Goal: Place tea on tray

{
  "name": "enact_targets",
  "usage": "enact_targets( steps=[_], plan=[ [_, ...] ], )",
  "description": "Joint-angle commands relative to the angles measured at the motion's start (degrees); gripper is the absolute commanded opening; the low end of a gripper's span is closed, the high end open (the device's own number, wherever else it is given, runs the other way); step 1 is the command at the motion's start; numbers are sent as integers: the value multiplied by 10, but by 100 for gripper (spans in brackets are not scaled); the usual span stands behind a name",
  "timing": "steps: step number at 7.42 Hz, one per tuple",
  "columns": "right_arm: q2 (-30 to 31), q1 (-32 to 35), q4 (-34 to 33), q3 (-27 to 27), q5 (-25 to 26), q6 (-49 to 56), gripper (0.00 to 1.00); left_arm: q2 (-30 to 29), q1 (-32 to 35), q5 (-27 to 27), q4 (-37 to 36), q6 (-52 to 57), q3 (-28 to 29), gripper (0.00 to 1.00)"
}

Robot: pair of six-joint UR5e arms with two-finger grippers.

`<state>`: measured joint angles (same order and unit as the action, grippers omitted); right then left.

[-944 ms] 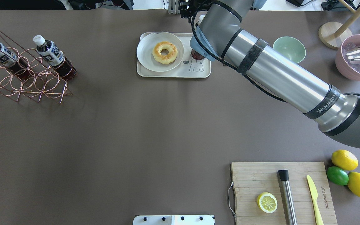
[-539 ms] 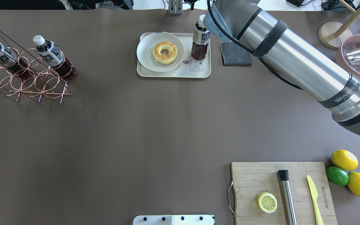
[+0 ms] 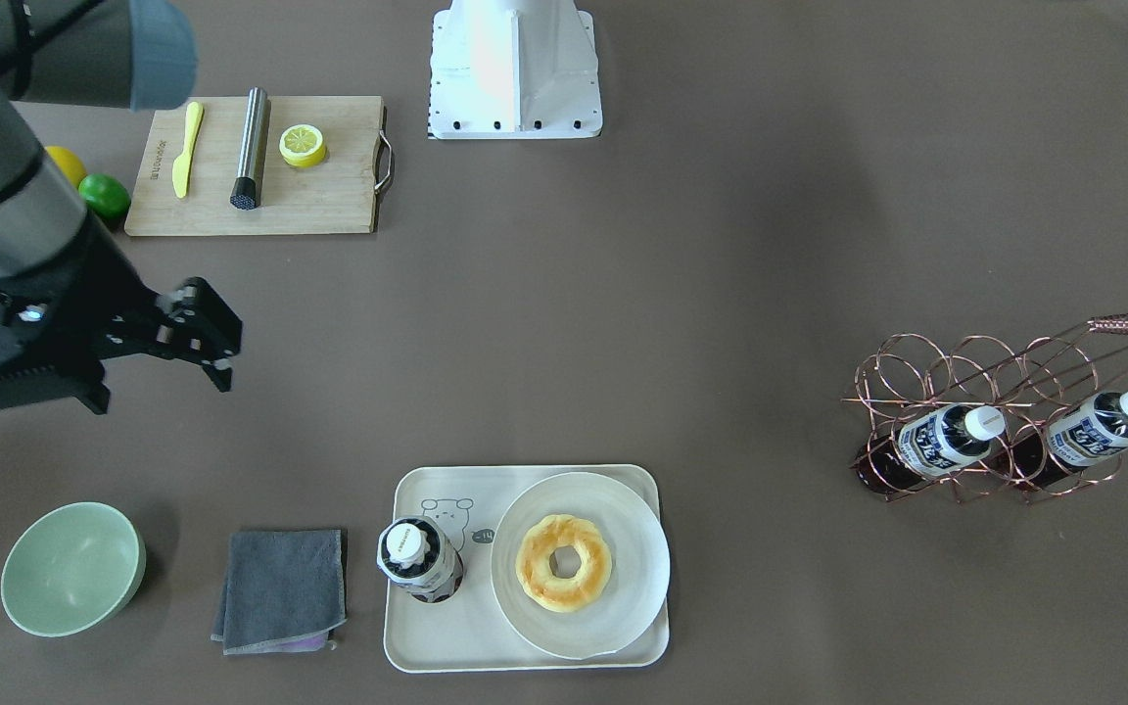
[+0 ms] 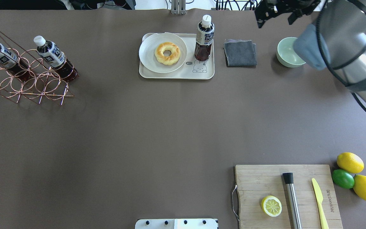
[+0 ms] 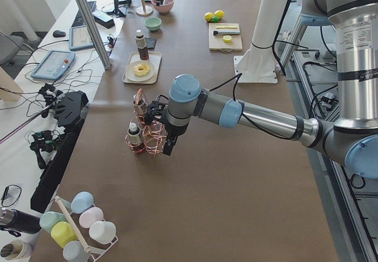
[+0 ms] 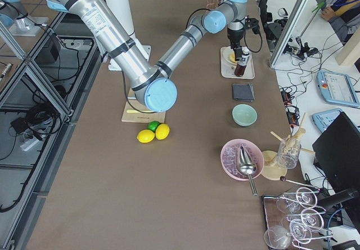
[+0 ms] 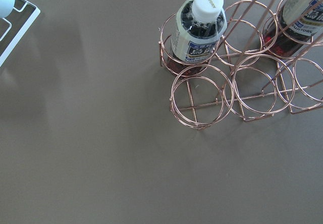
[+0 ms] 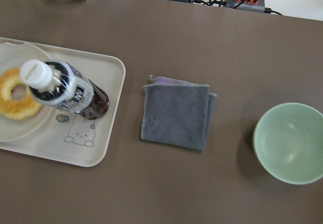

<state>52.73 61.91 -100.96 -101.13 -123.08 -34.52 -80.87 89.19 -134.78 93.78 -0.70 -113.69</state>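
The tea stands upright on the tray, just beside the plate, with nothing gripping it. The right end effector hangs well off to the side over the desk, jaws spread and empty.

The tea is tall and narrow and sits near the tray's short rim. A low sweep of the right arm or a knock to the desk could topple it. The left end effector hangs close by the rack holding 2 bottles, and a careless move there could snag the wire.

I cannot tell whether the left end effector is open or closed: only a side view shows it. From the front, the tea's body hides its base. Overhead, the right arm cuts off part of the bowl.
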Motion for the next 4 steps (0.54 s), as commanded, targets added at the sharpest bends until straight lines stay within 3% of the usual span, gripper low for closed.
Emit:
enact_targets(
  steps=[1,2,4],
  plan=[
    [194,95,-5,-82,-43,225,100,-32,25,-34,-97,39,17,97],
    [237,145,-6,-69,-46,327,100,-31,30,-43,-105,47,18,97],
    [279,248,-4,-3,-115,493,100,-25,31,-44,-101,47,19,97]
  ],
)
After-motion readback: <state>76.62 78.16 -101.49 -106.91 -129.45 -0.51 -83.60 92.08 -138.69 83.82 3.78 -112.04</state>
